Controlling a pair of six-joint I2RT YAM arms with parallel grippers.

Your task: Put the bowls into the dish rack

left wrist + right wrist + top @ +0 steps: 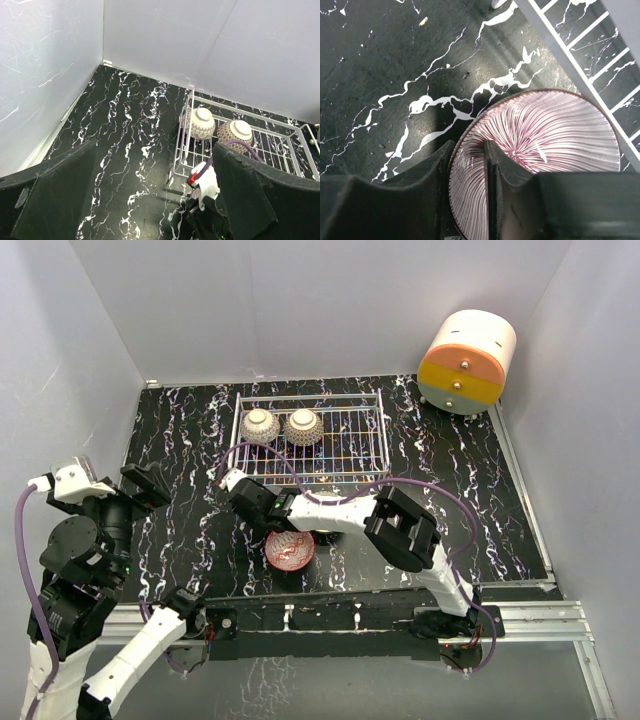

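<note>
2 bowls (260,426) sit upturned at the dish rack's (352,443) left end. The red bowl (290,552) waits near the tabletop's (450,500) front edge. The right gripper (470,150) straddles the rim of another, pinkish striped bowl, whether clamped I cannot tell, and the left gripper (155,147) gapes empty.

Your white-and-black left arm (95,540) sits folded at the near left, and its black left gripper (155,145) is held wide open. Your right arm (400,525) reaches left. Its black right gripper (469,145) points down, jaws narrow, astride the rim of the pinkish striped ceramic bowl (545,130).
</note>
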